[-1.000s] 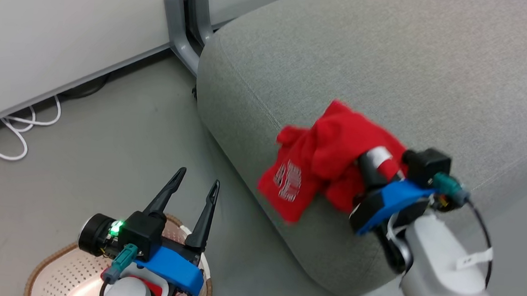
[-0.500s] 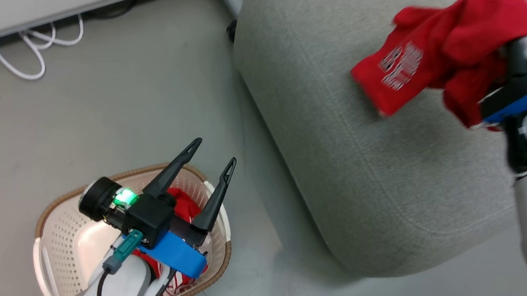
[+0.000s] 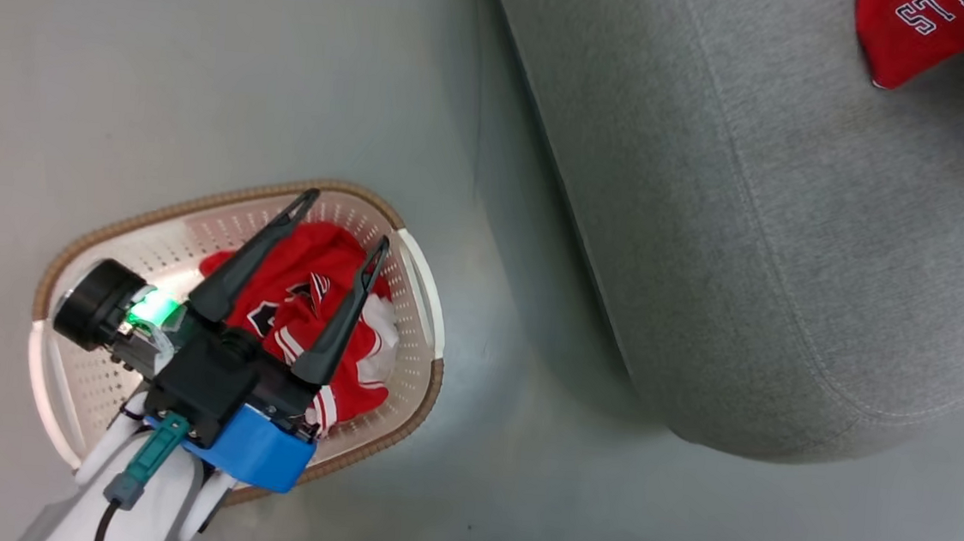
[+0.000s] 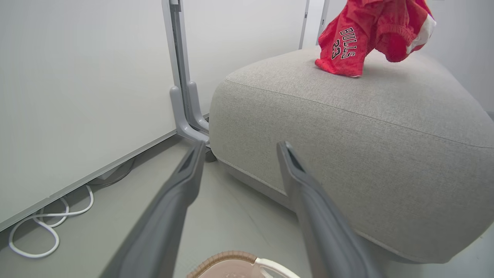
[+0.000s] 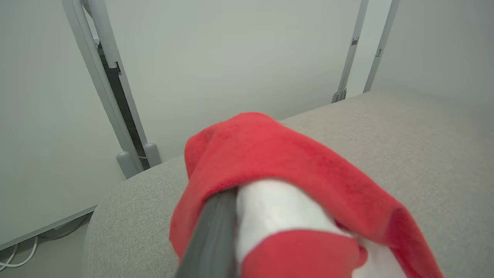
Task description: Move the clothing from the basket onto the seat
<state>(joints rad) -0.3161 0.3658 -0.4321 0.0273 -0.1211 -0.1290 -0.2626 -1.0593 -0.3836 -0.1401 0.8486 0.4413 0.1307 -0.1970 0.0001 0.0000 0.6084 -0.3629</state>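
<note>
Grey floor (image 3: 163, 65) carried the basket (image 3: 175, 233), one red garment (image 3: 291, 290) inside, my left fingers (image 3: 232, 281) wide above it. My right fingers (image 5: 210, 231) held the other garment (image 4: 343, 46), touching the seat (image 3: 751, 240) at right; next, I judged, release there, then fetch the basket's one.

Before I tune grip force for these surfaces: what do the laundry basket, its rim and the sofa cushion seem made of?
Laundry basket: cream plastic, smooth, slightly glossy, judging by its moulded perforated walls. Rim: brown woven band, perhaps rattan or an imitation. Sofa cushion: light-grey woven upholstery fabric, matte, with visible weave and a stitched seam.
</note>
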